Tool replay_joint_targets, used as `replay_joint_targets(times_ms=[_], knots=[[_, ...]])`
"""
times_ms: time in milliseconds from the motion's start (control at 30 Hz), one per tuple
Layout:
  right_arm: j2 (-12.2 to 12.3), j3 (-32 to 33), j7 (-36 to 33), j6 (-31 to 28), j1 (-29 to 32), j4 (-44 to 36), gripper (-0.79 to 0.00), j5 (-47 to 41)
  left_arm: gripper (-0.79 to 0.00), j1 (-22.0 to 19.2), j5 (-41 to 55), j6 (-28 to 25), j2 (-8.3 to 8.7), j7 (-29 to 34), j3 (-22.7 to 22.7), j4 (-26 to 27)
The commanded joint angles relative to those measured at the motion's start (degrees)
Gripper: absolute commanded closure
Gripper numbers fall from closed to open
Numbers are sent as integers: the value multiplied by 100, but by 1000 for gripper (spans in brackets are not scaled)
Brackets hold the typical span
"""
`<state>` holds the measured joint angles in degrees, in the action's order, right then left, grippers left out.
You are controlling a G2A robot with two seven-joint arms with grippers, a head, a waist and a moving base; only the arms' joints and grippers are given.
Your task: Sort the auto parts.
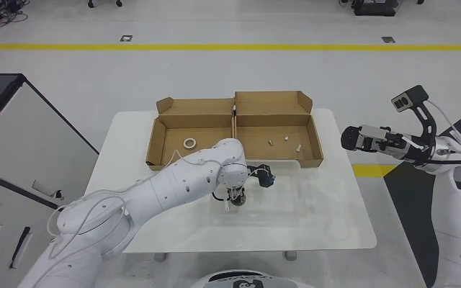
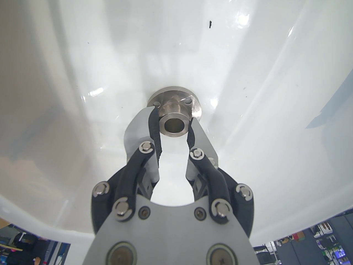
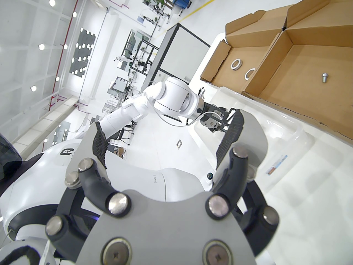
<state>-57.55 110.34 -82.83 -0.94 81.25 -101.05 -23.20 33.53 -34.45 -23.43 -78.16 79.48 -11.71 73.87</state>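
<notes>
My left gripper (image 2: 173,120) is shut on a metal flanged bushing (image 2: 176,105), its pads on either side of the hub, low inside the clear plastic tray (image 1: 295,189) at the table's middle. From above, the left gripper (image 1: 237,197) points down into the tray's left end. Two open cardboard boxes stand behind the tray. White rings (image 3: 236,64) lie in the left box (image 1: 171,141); small bolts (image 1: 286,137) lie in the right box (image 1: 252,148). My right gripper (image 1: 348,137) hangs open and holds nothing, off the table's right edge.
The boxes' raised flaps (image 1: 268,102) stand along the table's far side. The left arm (image 1: 180,187) crosses the table's front left. A grey cabinet (image 1: 29,137) stands left of the table. Bare tabletop (image 1: 338,216) lies right of the tray.
</notes>
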Motion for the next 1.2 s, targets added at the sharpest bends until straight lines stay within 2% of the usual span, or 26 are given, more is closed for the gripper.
replay_joint_targets(times_ms=[0, 67, 133, 867, 933, 1033, 1067, 1167], knots=[[0, 0, 0, 0, 0, 0, -785, 0, -369, 5, 13, -2, -16, -20, -17, -35], [0, 0, 0, 0, 0, 0, -785, 0, -409, 7, 4, 0, -24, -26, -36, -51], [0, 0, 0, 0, 0, 0, -785, 0, -413, 15, -3, 1, -25, -43, -62, -41], [0, 0, 0, 0, 0, 0, -785, 0, -299, 168, -117, -129, -21, -28, -196, -13], [0, 0, 0, 0, 0, 0, -785, 0, -240, 178, -124, -122, -26, -34, -206, -25], [0, 0, 0, 0, 0, 0, -785, 0, -25, 196, -162, -122, -39, -42, -205, -66], [0, 0, 0, 0, 0, 0, -785, 0, 0, 201, -182, -115, -46, -37, -199, -77], [0, 0, 0, 0, 0, 0, -785, 0, 0, 209, -208, -113, -69, -37, -194, -120]])
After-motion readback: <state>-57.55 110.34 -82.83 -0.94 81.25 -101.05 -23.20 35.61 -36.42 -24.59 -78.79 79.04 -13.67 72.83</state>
